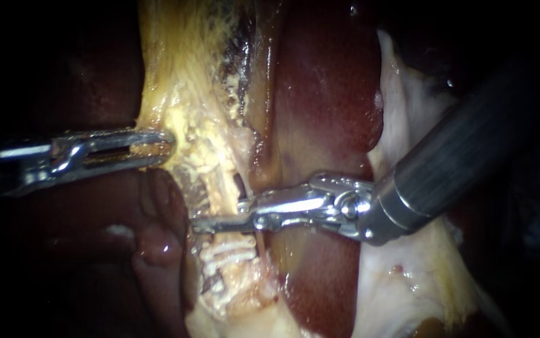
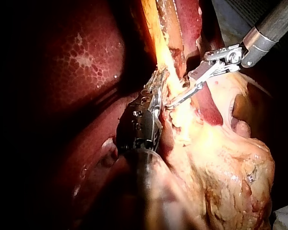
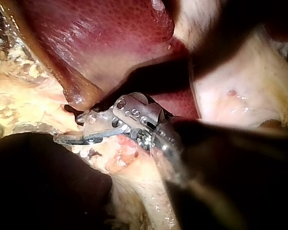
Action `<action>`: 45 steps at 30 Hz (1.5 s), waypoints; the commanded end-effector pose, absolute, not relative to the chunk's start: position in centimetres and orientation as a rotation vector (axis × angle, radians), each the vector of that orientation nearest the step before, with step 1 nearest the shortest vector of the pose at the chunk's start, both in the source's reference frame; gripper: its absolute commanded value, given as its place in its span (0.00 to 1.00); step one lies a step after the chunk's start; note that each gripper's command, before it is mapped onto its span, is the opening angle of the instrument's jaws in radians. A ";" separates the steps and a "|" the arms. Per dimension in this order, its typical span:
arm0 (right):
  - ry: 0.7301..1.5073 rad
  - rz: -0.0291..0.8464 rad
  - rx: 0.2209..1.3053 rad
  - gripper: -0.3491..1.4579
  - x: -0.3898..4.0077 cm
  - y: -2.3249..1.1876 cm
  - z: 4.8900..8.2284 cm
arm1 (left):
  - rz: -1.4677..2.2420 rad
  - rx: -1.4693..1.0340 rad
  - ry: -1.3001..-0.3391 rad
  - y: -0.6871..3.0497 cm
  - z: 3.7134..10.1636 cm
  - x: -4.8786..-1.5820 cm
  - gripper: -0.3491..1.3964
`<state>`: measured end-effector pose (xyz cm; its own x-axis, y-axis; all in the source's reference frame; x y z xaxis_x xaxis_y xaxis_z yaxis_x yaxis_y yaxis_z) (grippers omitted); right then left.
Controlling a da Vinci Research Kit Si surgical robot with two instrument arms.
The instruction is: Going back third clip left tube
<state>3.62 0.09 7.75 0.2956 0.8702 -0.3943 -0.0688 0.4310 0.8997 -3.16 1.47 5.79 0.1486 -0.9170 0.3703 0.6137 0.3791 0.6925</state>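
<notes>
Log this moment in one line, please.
left instrument: shut on yellowish tissue | right instrument: open, tips at same tissue | liver behind

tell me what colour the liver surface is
Dark red-brown liver with fine pale mottling, clearest in the left wrist view.

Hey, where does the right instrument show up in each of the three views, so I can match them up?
Endoscope view: the right instrument enters from the upper right, its tip at centre on the yellowish fatty tissue.
Left wrist view: it is the second instrument, its tip meeting that tissue just ahead of the left instrument.
Right wrist view: it is the view's own instrument, tip against the tissue.
Shared landmark: the yellowish fatty tissue at its tip.
</notes>
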 end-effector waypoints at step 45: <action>1.380 0.326 0.569 0.52 2.20 0.64 6.79 | -1.149 0.425 -0.860 1.45 5.78 -3.15 0.00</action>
